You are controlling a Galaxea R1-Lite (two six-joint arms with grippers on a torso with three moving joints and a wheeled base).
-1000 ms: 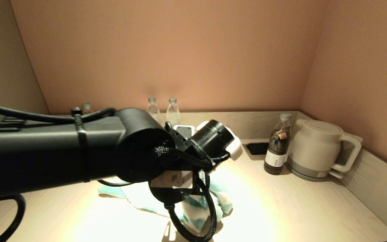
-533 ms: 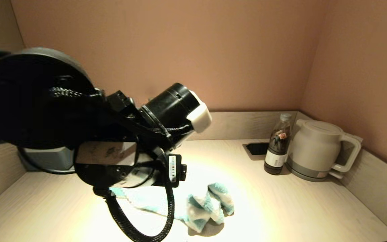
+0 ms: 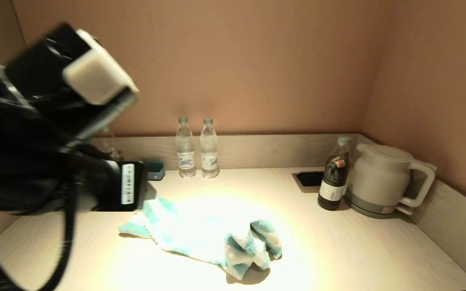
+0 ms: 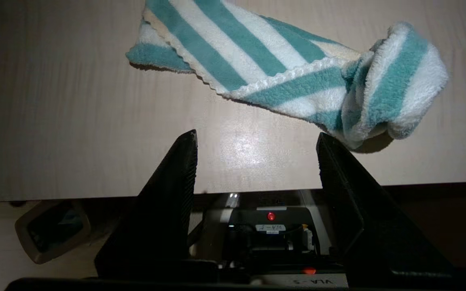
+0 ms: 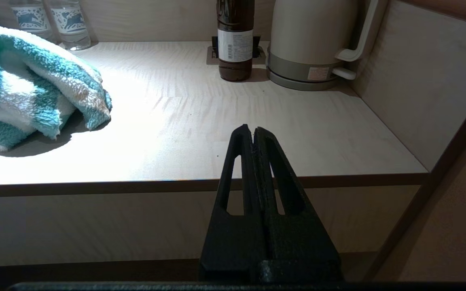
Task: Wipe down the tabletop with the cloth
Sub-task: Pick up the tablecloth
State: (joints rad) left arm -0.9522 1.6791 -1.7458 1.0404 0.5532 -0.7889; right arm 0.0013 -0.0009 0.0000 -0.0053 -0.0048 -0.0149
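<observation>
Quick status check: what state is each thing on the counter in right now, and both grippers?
Cloth: lying loose on the tabletop, one end bunched, not held.
Left gripper: jaws apart, empty, above the counter's front edge.
Right gripper: jaws shut, empty, parked out past the counter's front edge.
Kettle: upright, lid down.
Dark bottle: upright, capped.
Two clear bottles: upright, capped.

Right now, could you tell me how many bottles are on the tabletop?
3 for certain: two clear bottles side by side at the back rim, one dark bottle beside the kettle. The left arm may hide another.
</observation>
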